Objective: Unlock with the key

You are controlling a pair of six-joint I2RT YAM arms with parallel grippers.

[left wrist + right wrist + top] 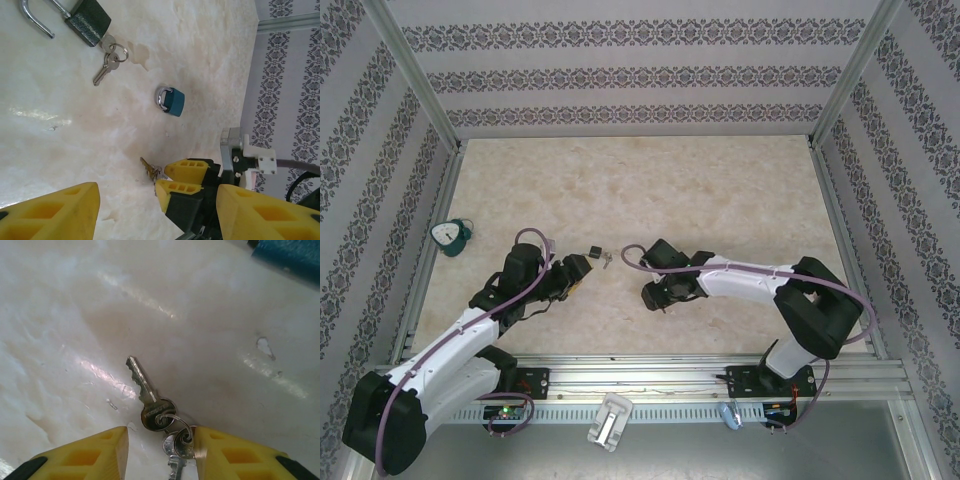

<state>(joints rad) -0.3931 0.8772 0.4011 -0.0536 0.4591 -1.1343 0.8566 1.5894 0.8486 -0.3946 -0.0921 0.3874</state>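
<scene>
Your right claw [161, 442] was nearer, half open astride the key [144, 387], which lay flat on the desk [70, 315], blade pointing away from it. Your left claw [578, 275] hung wide, empty.

I get bright, even light from overhead; in the top view the arms [450, 340] throw only faint, soft shadows on the pale desk [720, 180]. The glossy surface flares in white streaks in both wrist views, strongest above the key [145, 387], which itself looks sharp. The blue padlock [290, 255] in the far corner is out of focus, and the yellow fingers [50, 215] of my right hand blur into soft blocks close to the lens.
</scene>
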